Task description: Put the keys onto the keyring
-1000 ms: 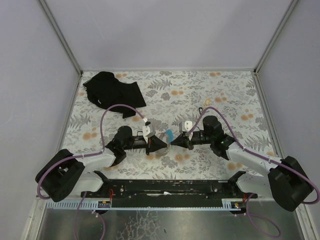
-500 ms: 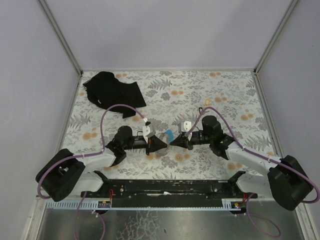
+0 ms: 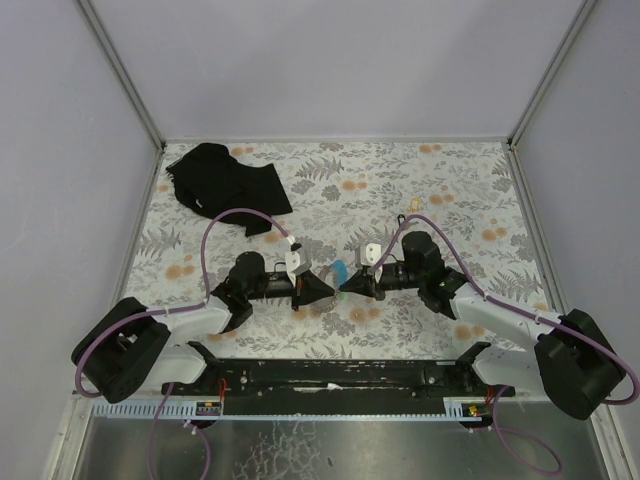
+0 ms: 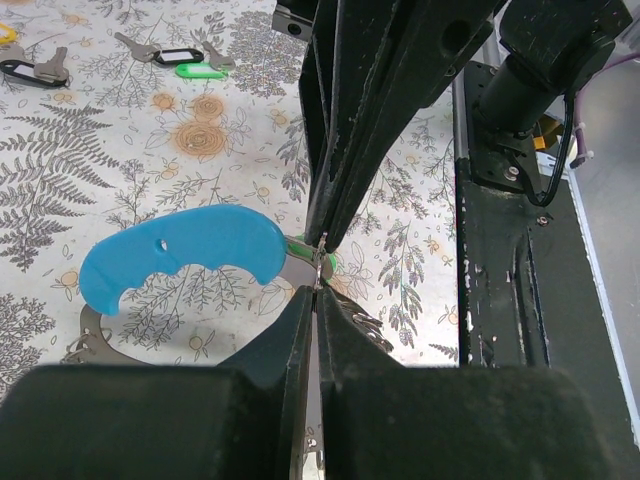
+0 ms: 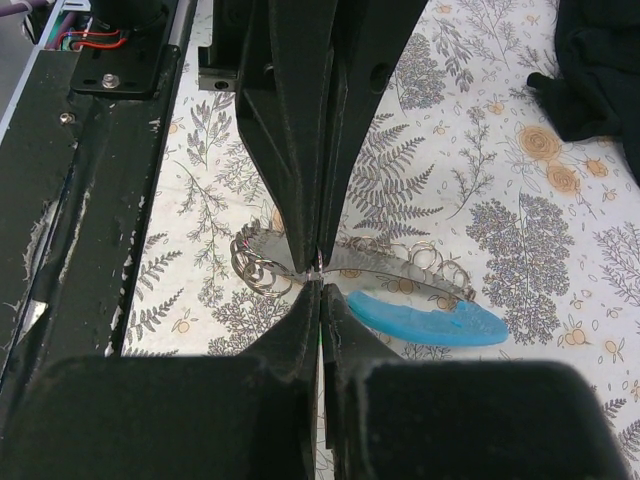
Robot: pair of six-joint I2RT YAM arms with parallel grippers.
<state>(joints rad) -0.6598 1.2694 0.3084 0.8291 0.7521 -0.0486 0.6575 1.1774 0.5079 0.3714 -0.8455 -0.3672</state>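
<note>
The light-blue keyring [image 3: 338, 270] lies between my two grippers; its blue band [image 4: 185, 250] [image 5: 430, 320] carries a grey metal strip with several small rings [image 5: 400, 262]. My left gripper [image 3: 326, 290] [image 4: 315, 292] is shut, with a thin metal ring of the keyring pinched at its tips. My right gripper [image 3: 349, 284] [image 5: 320, 288] is shut tip to tip against it, and a sliver of a green key tag [image 4: 333, 263] shows at its jaws. Loose keys with a green tag [image 4: 200, 70] and a black tag [image 4: 180, 55] lie further off.
A black cloth [image 3: 225, 185] [image 5: 600, 70] lies at the back left of the flowered table. More keys [image 4: 30, 68] lie near the loose ones, also seen small in the top view [image 3: 404, 212]. The black base rail [image 3: 340, 375] runs along the near edge.
My right gripper has barely moved. The left arm and the keyring have barely moved.
</note>
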